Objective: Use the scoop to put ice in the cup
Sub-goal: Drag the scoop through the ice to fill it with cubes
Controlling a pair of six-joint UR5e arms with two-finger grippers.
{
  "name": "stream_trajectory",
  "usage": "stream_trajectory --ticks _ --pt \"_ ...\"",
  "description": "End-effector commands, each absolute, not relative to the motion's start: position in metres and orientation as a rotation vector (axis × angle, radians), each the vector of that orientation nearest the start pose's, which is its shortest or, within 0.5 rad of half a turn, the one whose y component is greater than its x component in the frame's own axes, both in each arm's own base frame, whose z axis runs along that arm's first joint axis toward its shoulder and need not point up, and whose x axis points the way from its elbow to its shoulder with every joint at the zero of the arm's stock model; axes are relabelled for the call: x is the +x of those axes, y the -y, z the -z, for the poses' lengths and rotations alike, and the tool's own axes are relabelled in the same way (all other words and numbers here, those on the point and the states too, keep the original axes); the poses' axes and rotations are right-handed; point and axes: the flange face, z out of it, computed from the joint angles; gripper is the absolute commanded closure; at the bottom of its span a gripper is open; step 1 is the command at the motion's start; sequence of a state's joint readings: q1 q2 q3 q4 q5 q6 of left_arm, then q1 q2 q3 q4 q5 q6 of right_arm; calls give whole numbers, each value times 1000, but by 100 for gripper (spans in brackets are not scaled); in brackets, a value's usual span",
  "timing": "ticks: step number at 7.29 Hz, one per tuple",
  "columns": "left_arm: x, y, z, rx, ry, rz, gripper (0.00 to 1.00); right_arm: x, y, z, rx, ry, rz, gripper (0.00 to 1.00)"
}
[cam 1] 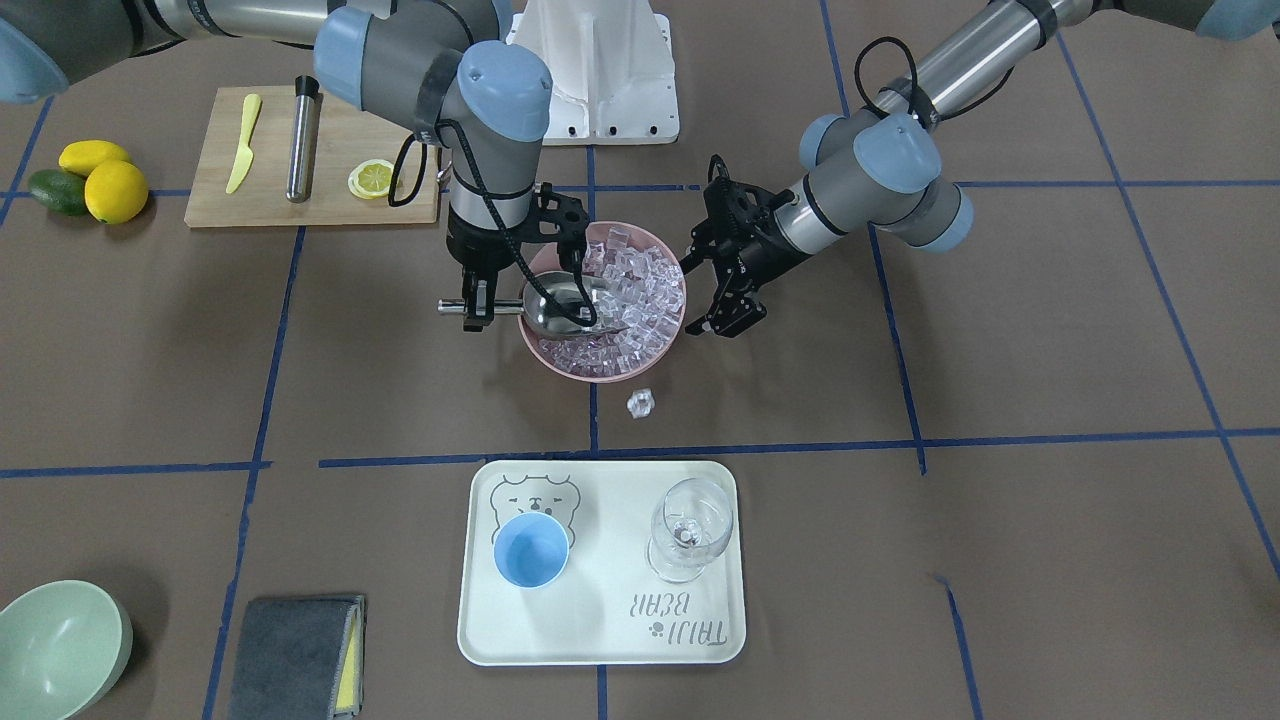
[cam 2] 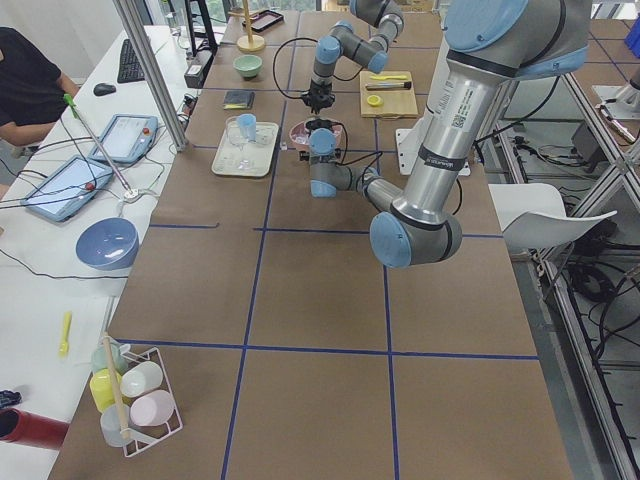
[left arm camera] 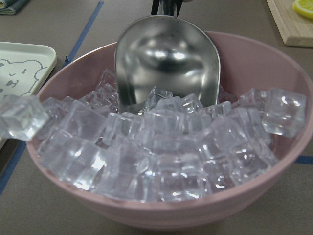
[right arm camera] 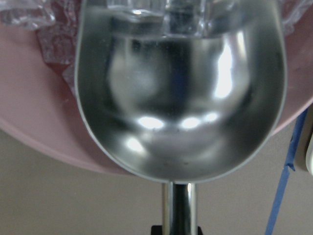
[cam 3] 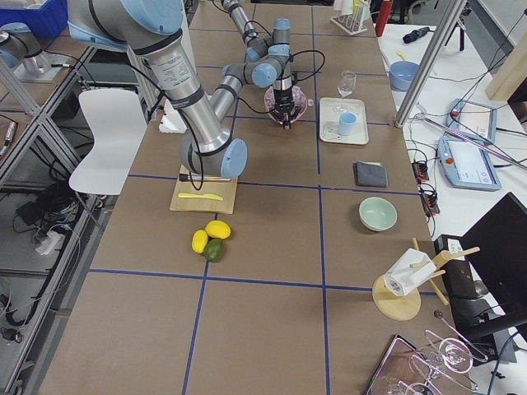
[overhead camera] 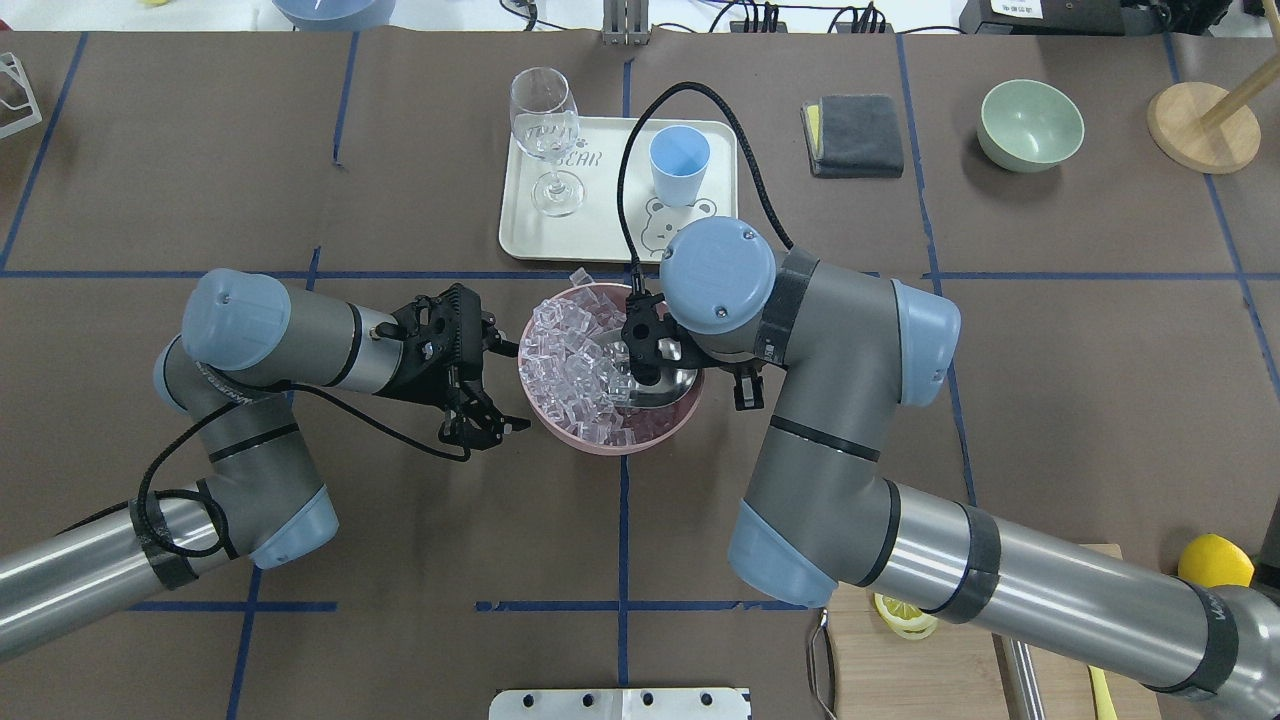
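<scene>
The ice [cam 1: 640, 285] is heaped in a pink bowl [cam 1: 600, 368] at mid-table. It also shows in the left wrist view [left arm camera: 161, 147]. My right gripper [cam 1: 478, 305] is shut on the rod handle of the steel scoop [cam 1: 558, 308]. The scoop's trough [left arm camera: 166, 58] lies in the bowl with its mouth against the ice [right arm camera: 181, 98]. My left gripper [cam 1: 700, 292] is open and empty, close beside the bowl's other side [overhead camera: 512, 388]. The light-blue cup [cam 1: 531, 550] stands empty on a white tray [cam 1: 600, 640], also seen from overhead [overhead camera: 679, 160].
A clear wine glass [cam 1: 690, 530] stands on the tray beside the cup. One loose ice cube [cam 1: 640, 403] is in mid-air between bowl and tray. Cutting board [cam 1: 310, 200] with knife, steel cylinder and lemon slice, lemons [cam 1: 115, 190], a green bowl [cam 1: 55, 650] and a grey cloth [cam 1: 300, 655] are around.
</scene>
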State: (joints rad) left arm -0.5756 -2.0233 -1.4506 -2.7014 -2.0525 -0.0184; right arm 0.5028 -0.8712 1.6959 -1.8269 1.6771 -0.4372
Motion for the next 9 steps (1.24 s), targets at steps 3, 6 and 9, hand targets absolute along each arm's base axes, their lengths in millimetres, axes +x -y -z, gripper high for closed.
stream_trajectory --ticks 3,6,9 --pt "500 432 -327 1133 -1104 -1125 8 -524 434 -238 632 414 1448 100" --pt "498 434 -327 1135 -1101 -1121 6 -511 433 -226 641 477 1415 100" --pt "495 436 -325 1141 -1101 -1116 4 -486 442 -211 660 534 1383 100"
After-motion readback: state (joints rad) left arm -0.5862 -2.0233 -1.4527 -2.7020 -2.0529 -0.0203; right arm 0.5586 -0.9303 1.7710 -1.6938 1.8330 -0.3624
